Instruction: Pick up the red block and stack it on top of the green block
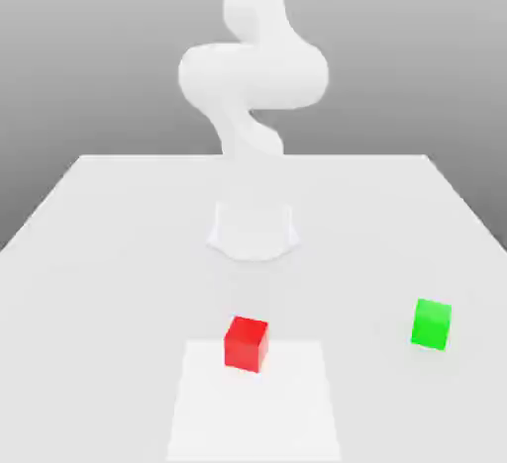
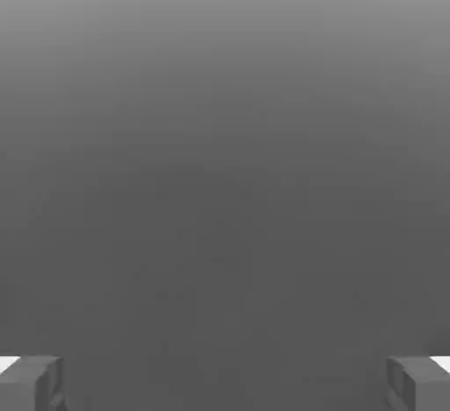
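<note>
A red block (image 1: pixel 246 342) rests on the white table (image 1: pixel 99 253) near its front, at the back edge of a paler square patch (image 1: pixel 253 407). Toward the exterior view's right, apart from it and at about the same depth, lies the green block (image 1: pixel 432 324). The white arm (image 1: pixel 253 75) rises from its base (image 1: pixel 253 229) behind the red block. In the hand view my gripper (image 2: pixel 225 383) is open, its two grey fingertips (image 2: pixel 31 383) standing far apart with nothing between them and only plain grey beyond.
The table's edges run along the exterior view's left and right sides and across the back. The arm's base stands mid-table behind the blocks.
</note>
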Motion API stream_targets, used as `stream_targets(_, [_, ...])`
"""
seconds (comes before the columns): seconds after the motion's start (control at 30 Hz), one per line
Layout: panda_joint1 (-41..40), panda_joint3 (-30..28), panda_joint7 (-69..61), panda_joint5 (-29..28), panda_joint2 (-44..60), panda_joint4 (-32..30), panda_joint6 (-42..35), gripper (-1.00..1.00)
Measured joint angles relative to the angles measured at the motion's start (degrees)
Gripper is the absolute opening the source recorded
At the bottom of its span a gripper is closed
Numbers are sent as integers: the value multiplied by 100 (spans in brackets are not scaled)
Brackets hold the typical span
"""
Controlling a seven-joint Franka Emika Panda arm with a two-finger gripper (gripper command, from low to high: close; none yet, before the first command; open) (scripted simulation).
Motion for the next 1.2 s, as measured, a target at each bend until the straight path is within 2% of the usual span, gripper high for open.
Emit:
stream_targets(0.43, [-269, 201, 834, 103, 2335, -2299, 1800, 0])
stream_targets(0.57, [-348, 249, 1178, 65, 3394, -3013, 2588, 0])
stream_targets(0.77, [-272, 99, 1431, -156, 4971, -3038, 3873, 0])
stream_targets(0.8, [-238, 61, 1447, -176, 5177, -3011, 4049, -100])
stream_targets(1.03, [-237, 56, 1473, -206, 5227, -3005, 4096, -100])
stream_targets(1.2, [-276, 138, 1363, -55, 4341, -3130, 3333, -100])
